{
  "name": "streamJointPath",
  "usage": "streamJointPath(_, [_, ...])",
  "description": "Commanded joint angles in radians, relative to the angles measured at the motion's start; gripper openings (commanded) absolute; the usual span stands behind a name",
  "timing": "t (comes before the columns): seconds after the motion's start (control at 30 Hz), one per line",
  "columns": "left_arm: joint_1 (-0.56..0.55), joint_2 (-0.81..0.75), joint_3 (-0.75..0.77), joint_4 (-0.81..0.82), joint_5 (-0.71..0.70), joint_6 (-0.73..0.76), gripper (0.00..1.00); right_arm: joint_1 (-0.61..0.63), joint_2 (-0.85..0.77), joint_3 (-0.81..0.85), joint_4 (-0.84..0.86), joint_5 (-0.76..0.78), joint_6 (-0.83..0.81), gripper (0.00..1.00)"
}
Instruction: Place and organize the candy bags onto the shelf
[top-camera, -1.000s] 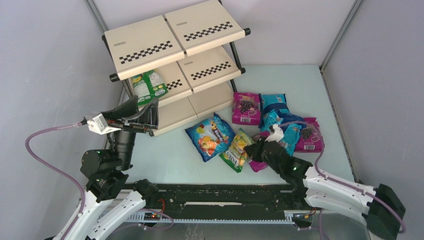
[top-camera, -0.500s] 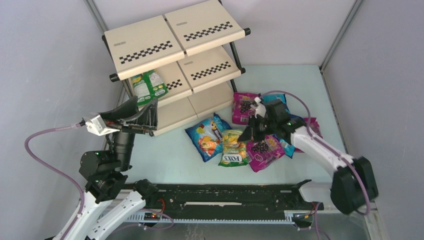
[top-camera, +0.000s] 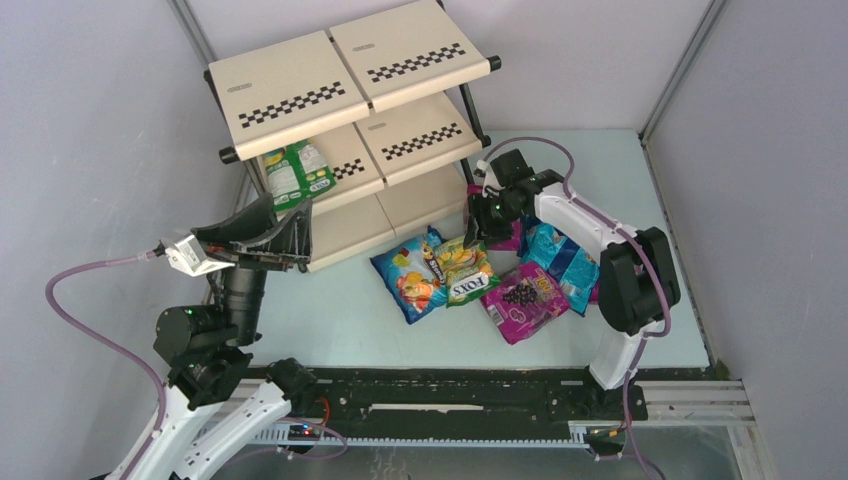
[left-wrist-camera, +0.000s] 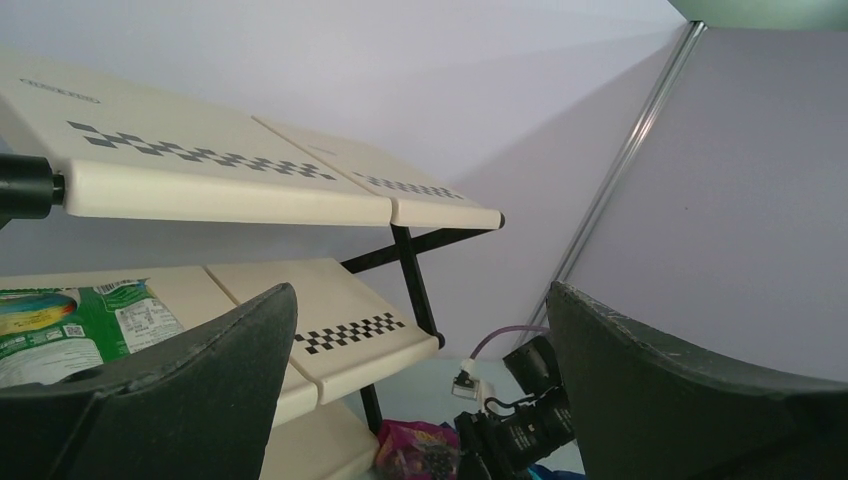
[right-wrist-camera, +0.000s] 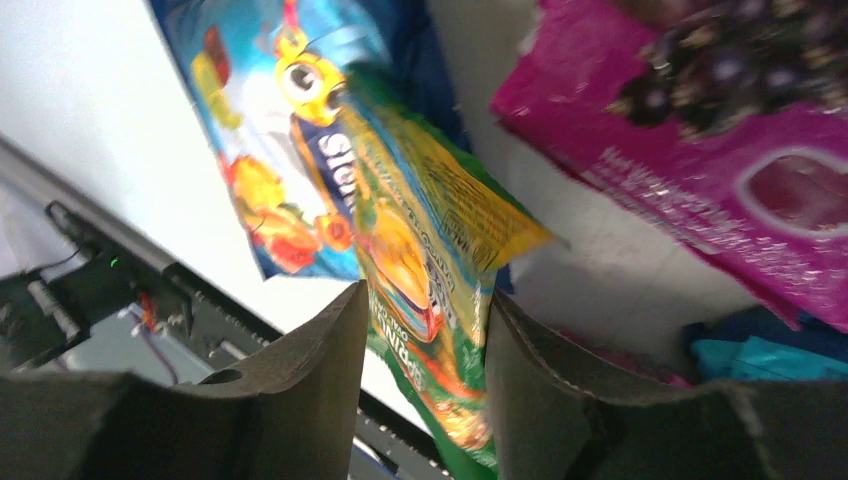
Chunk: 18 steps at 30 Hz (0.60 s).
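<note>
The shelf (top-camera: 290, 95) stands at the back left, and one green candy bag (top-camera: 297, 172) lies on its middle tier. My right gripper (top-camera: 478, 235) hovers over the pile in front of the shelf. Its fingers stand open on either side of a green-yellow bag (right-wrist-camera: 430, 250), which droops between them. That bag (top-camera: 465, 272) rests partly on a blue bag with orange fruit (top-camera: 410, 275). A magenta bag (top-camera: 522, 300) and teal bags (top-camera: 560, 255) lie to the right. My left gripper (top-camera: 290, 225) is raised by the shelf's left end, open and empty.
Grey walls close in the left, back and right sides. A black rail (top-camera: 450, 395) runs along the near edge by the arm bases. Another magenta bag (left-wrist-camera: 425, 450) lies by the shelf's black leg (left-wrist-camera: 405, 275), next to my right wrist.
My right arm moved over the pile toward the shelf, dragging the green-yellow bag along. Its jaws have spread apart. The left arm has not moved.
</note>
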Motion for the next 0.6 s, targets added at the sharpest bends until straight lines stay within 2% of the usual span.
streamJointPath(0.0, [-0.012,-0.008,-0.014,0.024,-0.014,0.012,1.00,-0.015,-0.120,-0.024,-0.007,0.159,0.091,0.75])
streamJointPath(0.07, [-0.013,-0.009,-0.014,0.025,-0.015,0.013,1.00,-0.017,-0.201,-0.084,0.020,0.223,0.142,0.80])
streamJointPath(0.2, [-0.017,-0.007,-0.014,0.026,-0.014,0.010,1.00,-0.015,-0.367,-0.233,0.105,0.241,0.210,0.85])
streamJointPath(0.43, [-0.020,-0.001,-0.015,0.026,-0.007,0.008,1.00,0.008,-0.583,-0.556,0.369,0.172,0.409,0.86])
streamJointPath(0.57, [-0.021,0.005,-0.015,0.027,-0.003,0.005,1.00,-0.033,-0.635,-0.661,0.497,0.141,0.418,0.87])
